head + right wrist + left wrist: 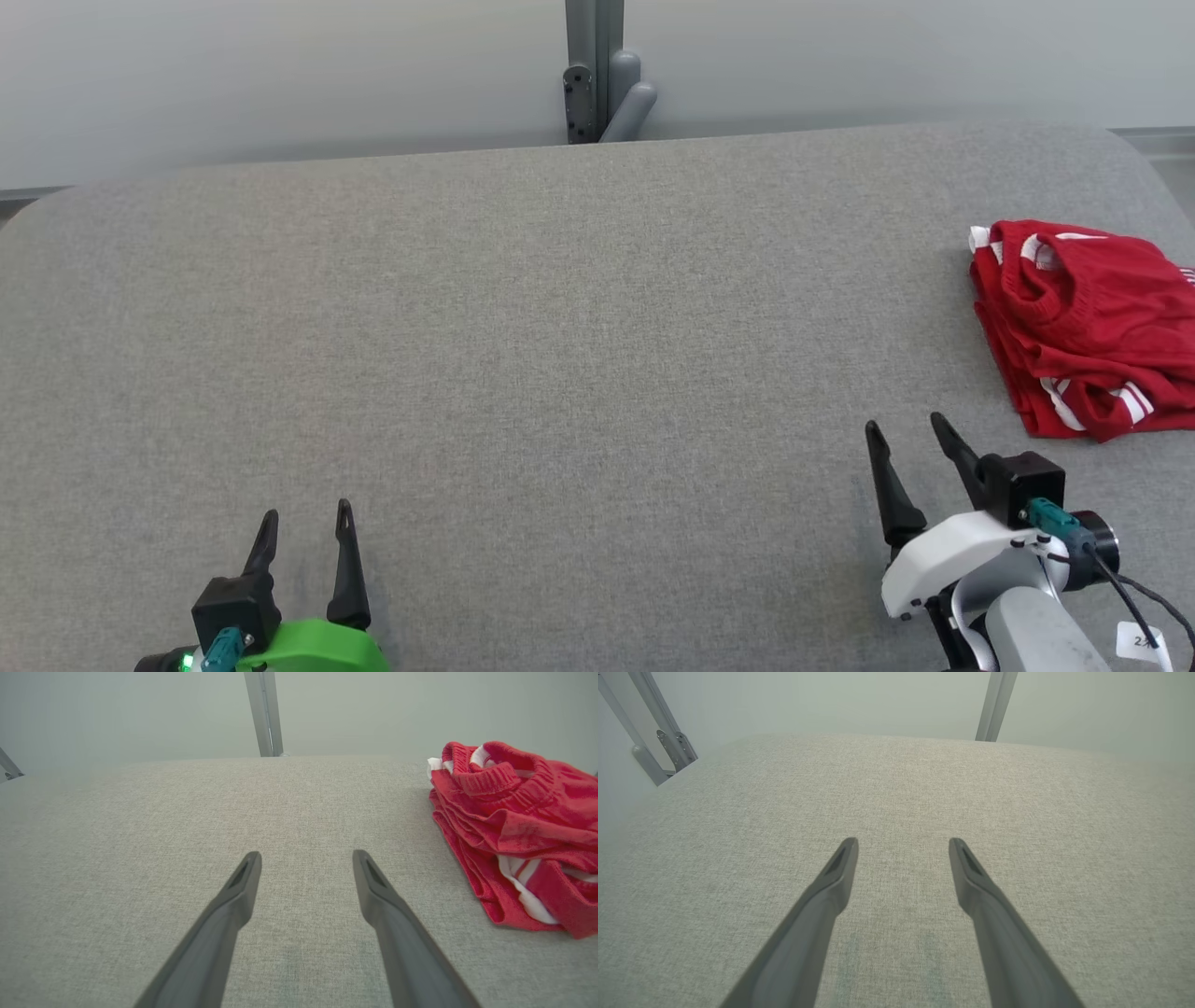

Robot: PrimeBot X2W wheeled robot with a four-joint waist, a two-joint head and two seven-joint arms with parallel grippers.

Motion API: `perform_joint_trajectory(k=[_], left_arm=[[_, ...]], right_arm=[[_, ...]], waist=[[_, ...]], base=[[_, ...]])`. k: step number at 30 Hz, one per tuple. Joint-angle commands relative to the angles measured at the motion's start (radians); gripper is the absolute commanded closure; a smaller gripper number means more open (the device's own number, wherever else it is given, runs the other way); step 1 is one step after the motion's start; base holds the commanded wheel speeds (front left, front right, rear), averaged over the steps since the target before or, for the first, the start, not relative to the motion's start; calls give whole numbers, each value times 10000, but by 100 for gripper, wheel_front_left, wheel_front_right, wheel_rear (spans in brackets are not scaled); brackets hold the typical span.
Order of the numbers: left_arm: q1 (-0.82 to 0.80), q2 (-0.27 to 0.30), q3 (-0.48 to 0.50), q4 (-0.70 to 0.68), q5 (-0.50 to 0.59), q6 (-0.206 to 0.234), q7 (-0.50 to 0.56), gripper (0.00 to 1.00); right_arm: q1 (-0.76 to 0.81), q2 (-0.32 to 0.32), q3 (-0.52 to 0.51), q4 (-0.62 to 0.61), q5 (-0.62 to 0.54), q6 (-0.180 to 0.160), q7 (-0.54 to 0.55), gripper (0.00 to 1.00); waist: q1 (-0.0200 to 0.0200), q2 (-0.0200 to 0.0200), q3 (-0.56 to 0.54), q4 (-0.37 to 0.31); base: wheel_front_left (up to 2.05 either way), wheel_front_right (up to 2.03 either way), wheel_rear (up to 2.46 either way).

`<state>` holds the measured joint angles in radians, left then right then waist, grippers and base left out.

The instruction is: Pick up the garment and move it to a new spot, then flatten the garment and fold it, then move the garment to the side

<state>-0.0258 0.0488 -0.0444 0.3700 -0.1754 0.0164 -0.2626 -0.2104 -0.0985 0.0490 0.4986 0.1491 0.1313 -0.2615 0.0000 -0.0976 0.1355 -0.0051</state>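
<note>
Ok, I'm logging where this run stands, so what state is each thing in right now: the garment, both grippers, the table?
red garment: rumpled, layered pile near the table's right edge, not spread flat, held by nothing.
left gripper: open, empty, over the table top.
right gripper: open, empty, apart from the red garment.
table: grey cloth top, lying smooth.
</note>
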Motion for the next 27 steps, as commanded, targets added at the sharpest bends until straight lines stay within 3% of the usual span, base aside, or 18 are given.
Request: perform_joint_trajectory(k=[1,9,27], left_arm=[[220,36,81,51,-7,-51,-18,0],[471,37,201,151,143,-10,-20,0],[721,37,467,-98,12,-492,-18,0]], right_arm=[[300,100,69,-75,-112,-14,-14,0],[860,343,226,-588,-143,-14,-14,0],[1700,469,110,-1500,-777,-14,-14,0]], waist=[[0,2,-378,160],[0,2,-780,244],[0,2,-1352,185]], base=[[0,0,0],[0,0,0],[0,0,0]])
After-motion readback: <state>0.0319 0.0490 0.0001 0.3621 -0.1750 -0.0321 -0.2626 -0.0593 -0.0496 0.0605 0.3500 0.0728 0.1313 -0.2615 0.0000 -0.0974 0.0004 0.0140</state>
